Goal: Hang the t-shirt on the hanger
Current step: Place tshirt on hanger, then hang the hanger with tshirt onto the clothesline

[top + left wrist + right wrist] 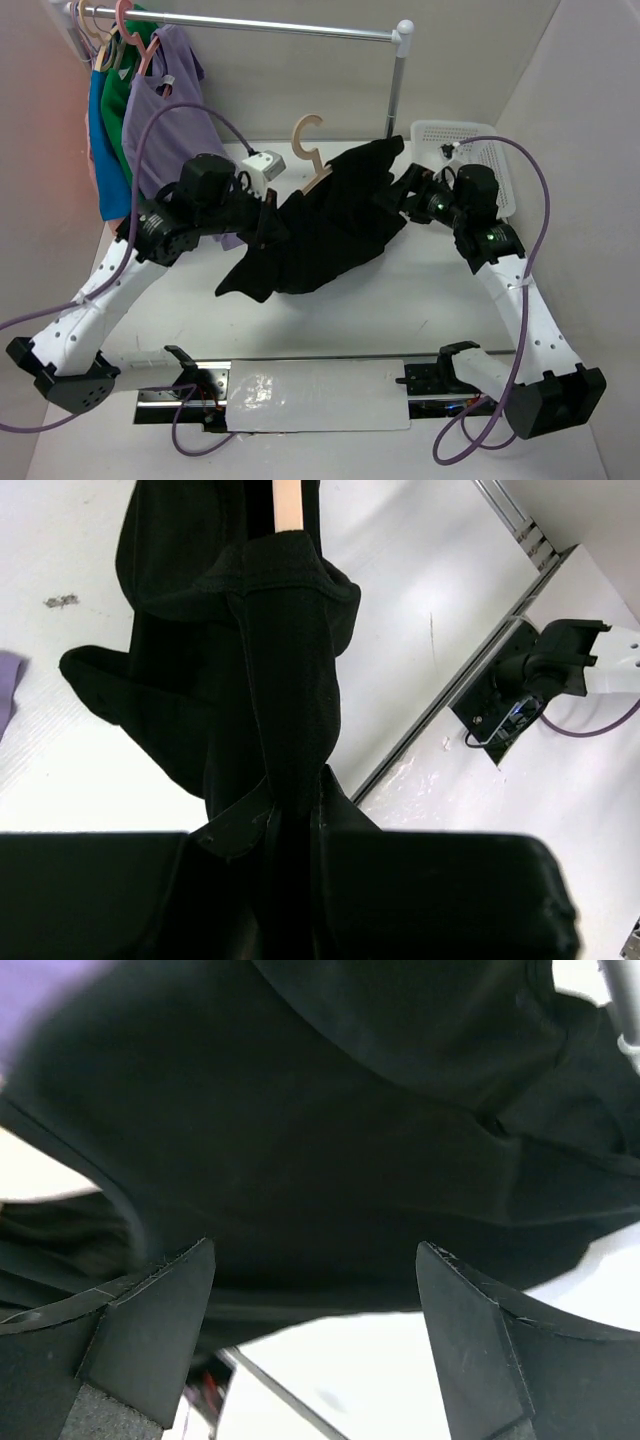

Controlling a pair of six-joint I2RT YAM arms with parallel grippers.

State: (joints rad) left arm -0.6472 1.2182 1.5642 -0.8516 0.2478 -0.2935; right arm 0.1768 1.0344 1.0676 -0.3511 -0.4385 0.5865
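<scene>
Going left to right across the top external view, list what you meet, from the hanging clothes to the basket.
Blue garment → lilac top → left gripper → black t-shirt → right gripper → white basket.

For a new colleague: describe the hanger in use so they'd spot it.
Find the clothes rail at the back. Just below it a black t-shirt is bunched up. The hanger pokes from its top: pale tan, unlike the pink hangers on the rail.
</scene>
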